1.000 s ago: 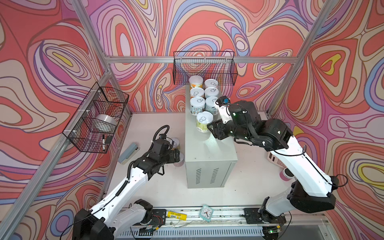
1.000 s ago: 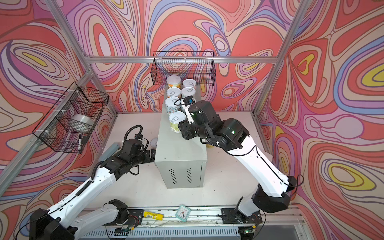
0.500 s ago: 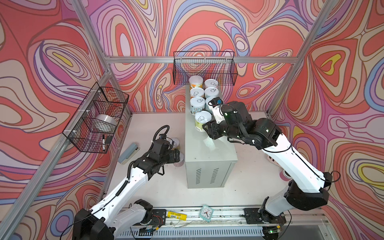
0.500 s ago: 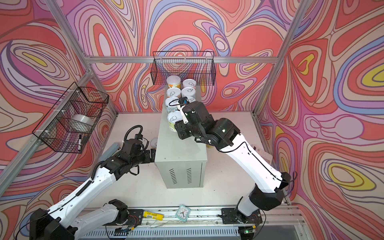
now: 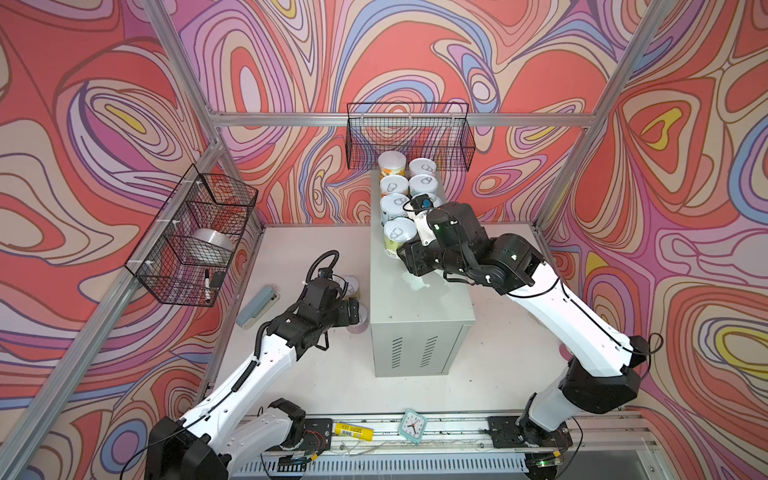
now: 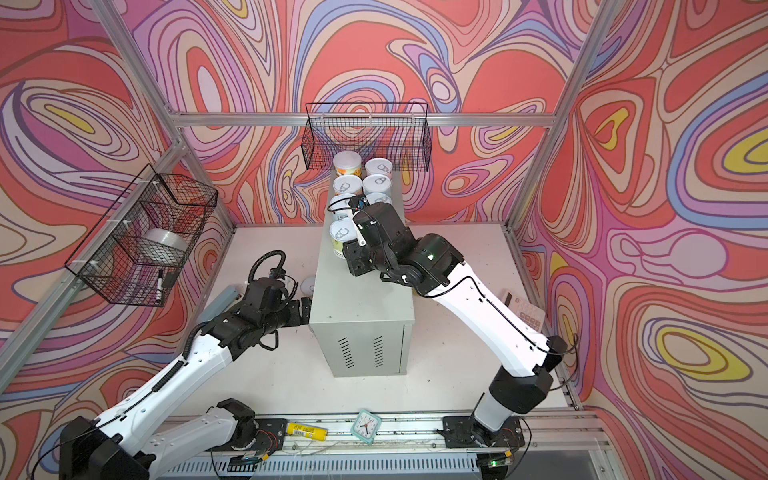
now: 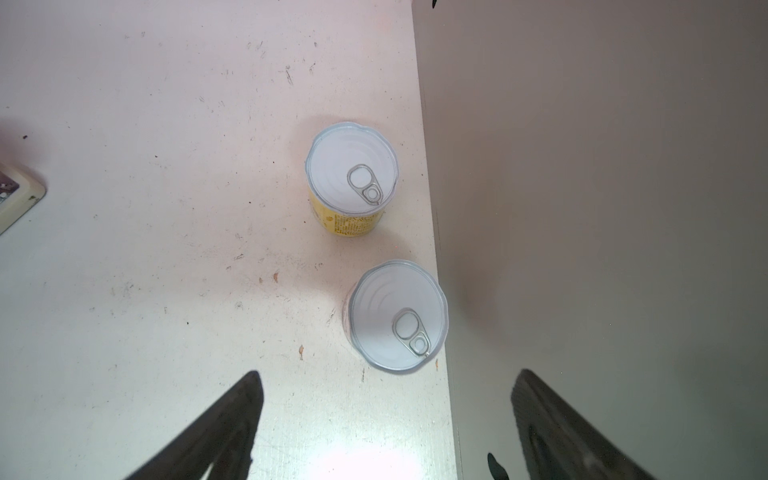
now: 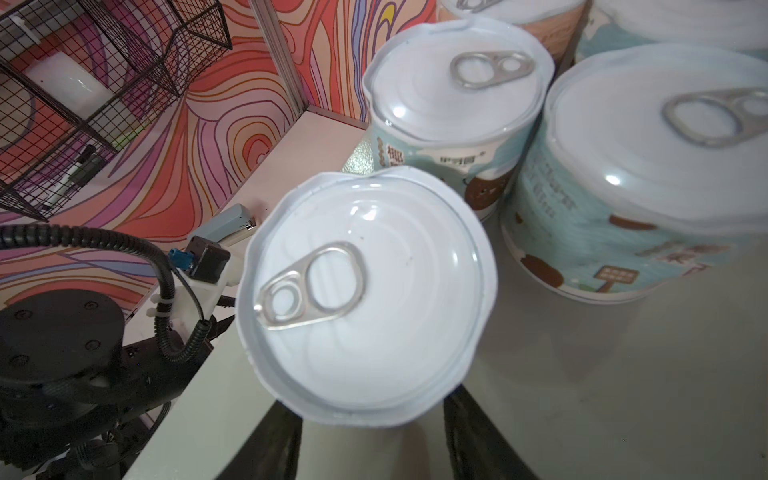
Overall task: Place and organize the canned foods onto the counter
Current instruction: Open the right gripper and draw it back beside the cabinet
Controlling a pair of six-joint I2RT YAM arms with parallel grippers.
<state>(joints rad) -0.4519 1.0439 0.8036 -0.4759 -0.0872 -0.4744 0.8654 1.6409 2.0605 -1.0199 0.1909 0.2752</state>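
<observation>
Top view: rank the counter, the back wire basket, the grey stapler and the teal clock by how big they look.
1. counter, clearly the largest.
2. back wire basket; it hangs high, likely nearer the camera.
3. stapler and clock: too alike to rank; the stapler is longer, the clock wider.

Likely robot lab: aluminium frame (image 5: 291,119), patterned walls (image 5: 104,124).

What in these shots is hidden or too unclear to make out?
- Top views: right arm covers most of one can on the counter.
- Top views: left arm hides much of the floor cans.
- Right wrist: lid of front can hides its label and the right end effector's fingertips.
- Left wrist: beige thing cut off by the edge.
</observation>
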